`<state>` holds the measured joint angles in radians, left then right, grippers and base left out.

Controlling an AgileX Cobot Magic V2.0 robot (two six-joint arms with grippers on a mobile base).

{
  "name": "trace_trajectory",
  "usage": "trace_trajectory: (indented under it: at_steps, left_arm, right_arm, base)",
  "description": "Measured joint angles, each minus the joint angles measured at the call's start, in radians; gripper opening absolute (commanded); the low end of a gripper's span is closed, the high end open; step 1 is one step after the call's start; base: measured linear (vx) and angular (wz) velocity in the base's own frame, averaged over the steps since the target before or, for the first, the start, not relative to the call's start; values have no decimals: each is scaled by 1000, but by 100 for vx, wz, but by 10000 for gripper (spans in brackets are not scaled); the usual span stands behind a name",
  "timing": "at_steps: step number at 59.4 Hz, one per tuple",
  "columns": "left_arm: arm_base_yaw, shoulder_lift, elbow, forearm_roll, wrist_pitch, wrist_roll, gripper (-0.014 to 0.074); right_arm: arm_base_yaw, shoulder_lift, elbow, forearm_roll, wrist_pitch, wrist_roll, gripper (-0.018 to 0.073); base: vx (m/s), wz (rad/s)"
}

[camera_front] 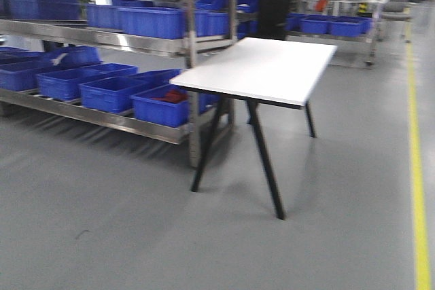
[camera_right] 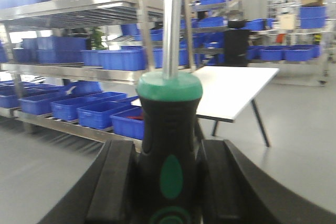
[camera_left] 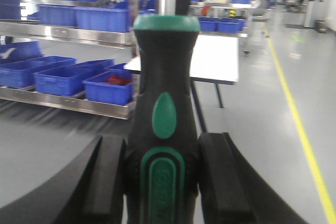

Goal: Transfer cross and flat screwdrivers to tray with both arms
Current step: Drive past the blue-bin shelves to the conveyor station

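our left gripper (camera_left: 163,182) pinches a black-and-green screwdriver (camera_left: 164,108) by the handle, with both pads (camera_left: 107,182) pressed tight against it and the steel shaft pointing straight up. raised lettering on the handle's green inlay is too blurred for us to read. our right gripper (camera_right: 167,182) clamps a second screwdriver (camera_right: 170,124) the same way. ahead stands a white table (camera_front: 262,69) beside steel shelves (camera_front: 95,37) of blue bins (camera_front: 109,93).

A: Lighting?
B: Bright, even, from overhead; the white table (camera_front: 262,69) glares almost blank, with faint shadow under it.
A: Sharp?
B: No — blue bins (camera_front: 109,89) left of the table smear, and the left screwdriver (camera_left: 163,129) and right screwdriver (camera_right: 170,145) before the table look soft, close-up.
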<state>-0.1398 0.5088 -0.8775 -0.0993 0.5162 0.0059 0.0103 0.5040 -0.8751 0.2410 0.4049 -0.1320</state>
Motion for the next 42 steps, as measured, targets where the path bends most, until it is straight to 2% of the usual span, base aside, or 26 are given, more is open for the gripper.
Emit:
trace_trajectory:
  at_steps: [42]
  left_arm:
    - [0,0,0,0,1,0,0]
  right_arm:
    - [0,0,0,0,0,0,-8]
  base:
    - [48,50]
